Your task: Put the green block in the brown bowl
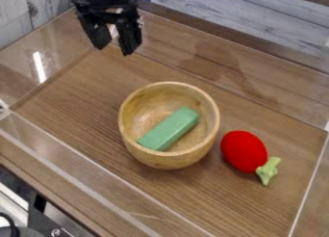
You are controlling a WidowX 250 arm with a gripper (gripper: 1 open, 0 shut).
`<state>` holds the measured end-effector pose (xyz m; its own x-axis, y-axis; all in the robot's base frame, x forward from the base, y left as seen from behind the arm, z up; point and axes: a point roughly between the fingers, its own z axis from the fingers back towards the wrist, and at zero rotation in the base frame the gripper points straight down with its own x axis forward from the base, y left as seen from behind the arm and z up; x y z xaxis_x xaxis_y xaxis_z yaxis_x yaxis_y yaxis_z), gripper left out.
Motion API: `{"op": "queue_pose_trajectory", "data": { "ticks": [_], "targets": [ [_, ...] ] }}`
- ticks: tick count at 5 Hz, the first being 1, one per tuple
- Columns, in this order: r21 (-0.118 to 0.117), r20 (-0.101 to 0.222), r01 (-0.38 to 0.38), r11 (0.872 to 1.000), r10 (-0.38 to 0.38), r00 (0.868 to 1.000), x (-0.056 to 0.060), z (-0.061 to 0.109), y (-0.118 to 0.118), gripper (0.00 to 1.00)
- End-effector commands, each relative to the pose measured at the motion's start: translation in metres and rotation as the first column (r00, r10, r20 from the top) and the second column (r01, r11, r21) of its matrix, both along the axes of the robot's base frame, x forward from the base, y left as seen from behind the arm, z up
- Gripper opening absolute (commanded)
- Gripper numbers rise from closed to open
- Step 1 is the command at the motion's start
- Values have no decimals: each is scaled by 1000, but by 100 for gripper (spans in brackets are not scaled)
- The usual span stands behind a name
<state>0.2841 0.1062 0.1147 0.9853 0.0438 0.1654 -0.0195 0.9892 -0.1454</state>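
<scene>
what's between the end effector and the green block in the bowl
In the camera view, only bare wooden tabletop and the far rim of the brown bowl lie between the open end effector and the green block.

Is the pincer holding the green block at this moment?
No. The green block lies inside the brown bowl, while the pincer hangs open and empty near the table's far left corner.

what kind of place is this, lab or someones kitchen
Most likely a robot lab test cell, not a kitchen: a wood-grain table fenced by clear plastic walls, a robot gripper overhead, and toy props like the red strawberry.
</scene>
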Motion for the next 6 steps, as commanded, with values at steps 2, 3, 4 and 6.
{"op": "queue_pose_trajectory", "data": {
  "ticks": [2,3,4,6],
  "targets": [
    [67,78,-11,998,6,997,1,38,11,100],
    [73,80,-19,997,13,997,-2,38,7,100],
    [73,75,-25,997,20,997,-7,35,1,100],
    [94,91,-120,988,112,990,-2,25,5,100]
  ]
}}
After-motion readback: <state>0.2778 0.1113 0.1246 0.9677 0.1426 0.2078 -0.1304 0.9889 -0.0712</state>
